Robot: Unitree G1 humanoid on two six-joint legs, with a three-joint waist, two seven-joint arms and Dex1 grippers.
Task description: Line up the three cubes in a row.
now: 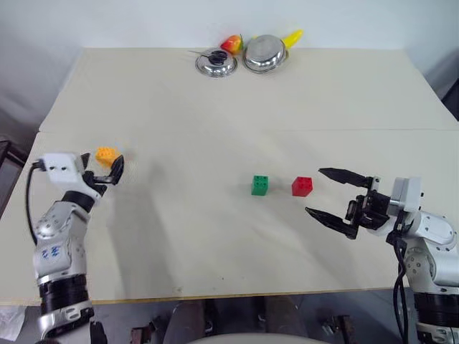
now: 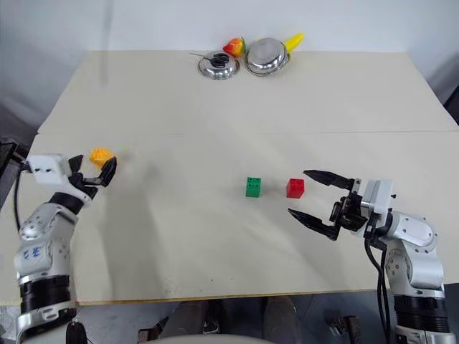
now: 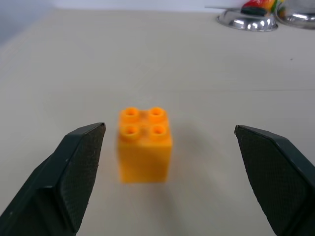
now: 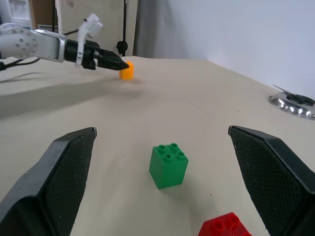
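Orange cube (image 3: 144, 145), near the table's (image 1: 215, 93) left edge, is framed just ahead of the wide-open, empty left gripper (image 3: 170, 172).

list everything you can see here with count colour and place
orange cube: 1, orange-yellow, table's left side, just ahead of the left gripper
green cube: 1, green, mid-table
red cube: 1, red, right of the green cube, apart
bowls: 2, steel, far edge
toy fruits: 2, red and yellow, by the bowls
table: 1, beige
left gripper: fingers open, cube ahead of them
right gripper: fingers open, right of the red cube
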